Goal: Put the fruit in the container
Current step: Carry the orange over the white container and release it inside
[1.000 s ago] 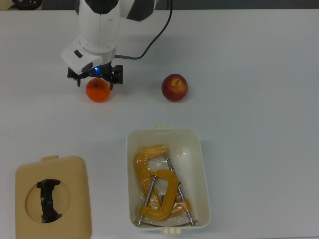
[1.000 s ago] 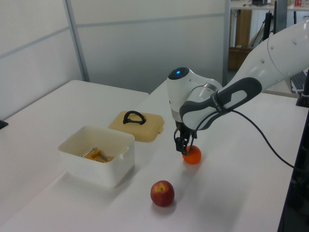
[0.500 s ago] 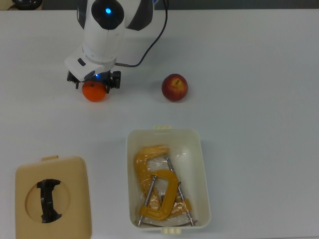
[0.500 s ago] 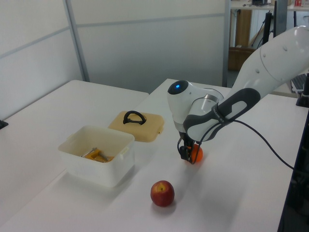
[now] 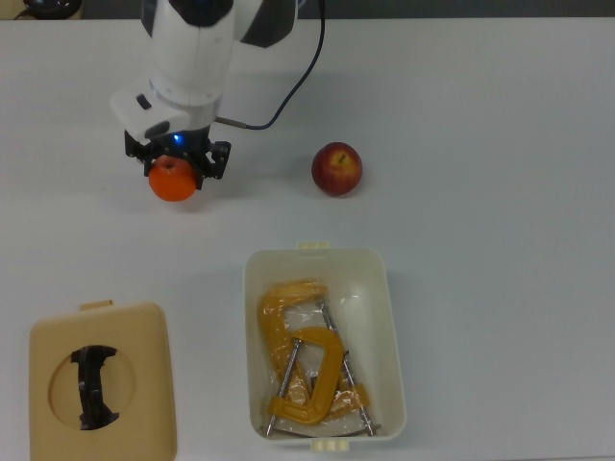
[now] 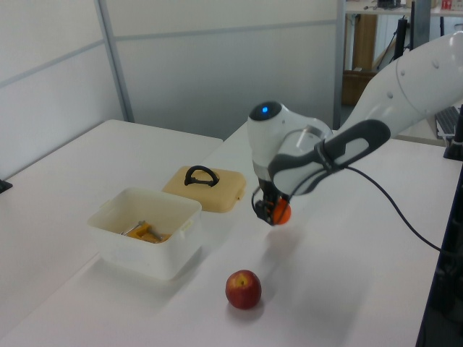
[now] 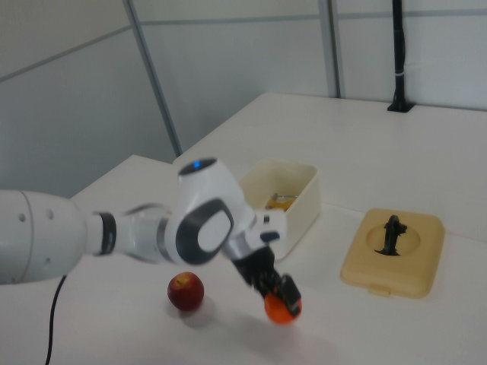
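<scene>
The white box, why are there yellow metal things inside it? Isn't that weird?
A bit odd, yes. The container meant for fruit already holds yellow-orange C-clamps, which fill much of its floor. Its lid lies off to the top view's left. The gripper holds the orange; the apple sits on the table.

White arm bent downward, gripper (image 5: 174,159) closed on orange (image 5: 174,181), lifted
</scene>
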